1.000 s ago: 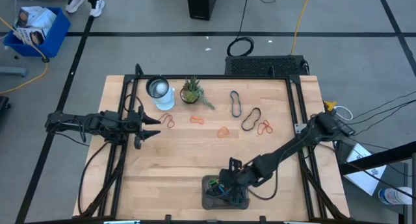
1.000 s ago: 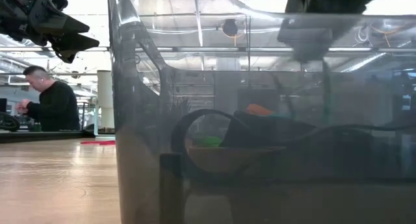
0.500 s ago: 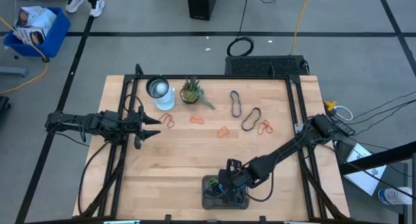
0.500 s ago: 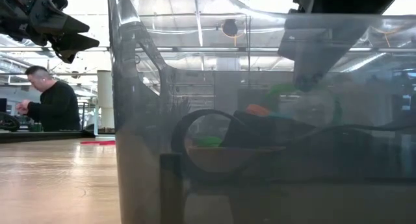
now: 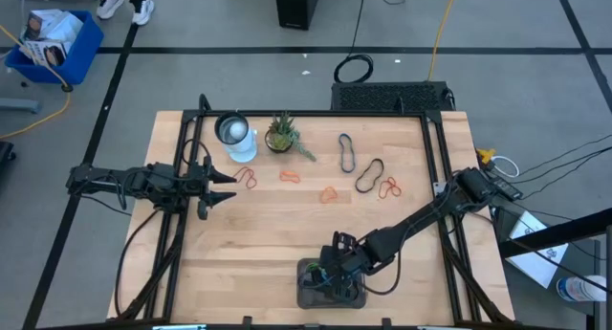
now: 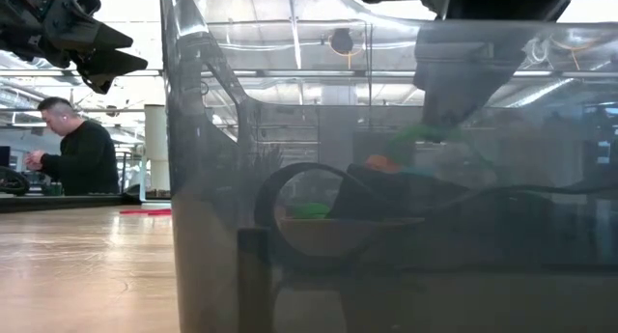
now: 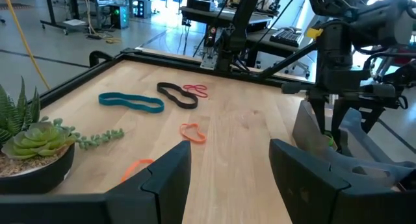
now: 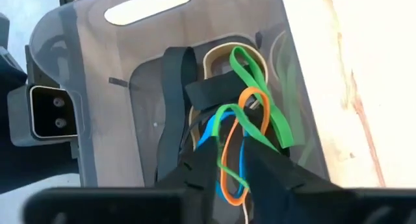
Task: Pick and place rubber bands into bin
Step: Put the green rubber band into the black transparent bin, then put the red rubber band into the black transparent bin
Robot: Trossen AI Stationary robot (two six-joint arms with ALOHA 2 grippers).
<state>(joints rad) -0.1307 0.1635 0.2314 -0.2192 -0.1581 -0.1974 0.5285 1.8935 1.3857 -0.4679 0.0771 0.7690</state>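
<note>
Several rubber bands [image 8: 244,130], green, orange and blue, pile in the bin [image 5: 330,284] at the table's six o'clock edge. Right gripper [image 8: 224,162] hovers above, fingers slightly parted, a green band between them: release underway, I judge. Next, lift clear. Left gripper [image 5: 222,187] waits, half open, at nine o'clock. Whether the band hangs free is unclear.

Light wood surface [image 5: 287,234]: bin [image 5: 308,294] near edge; rubber bands [image 5: 368,175] scattered far side; potted succulent [image 5: 280,135] and white cup [image 5: 232,132] far left
</note>
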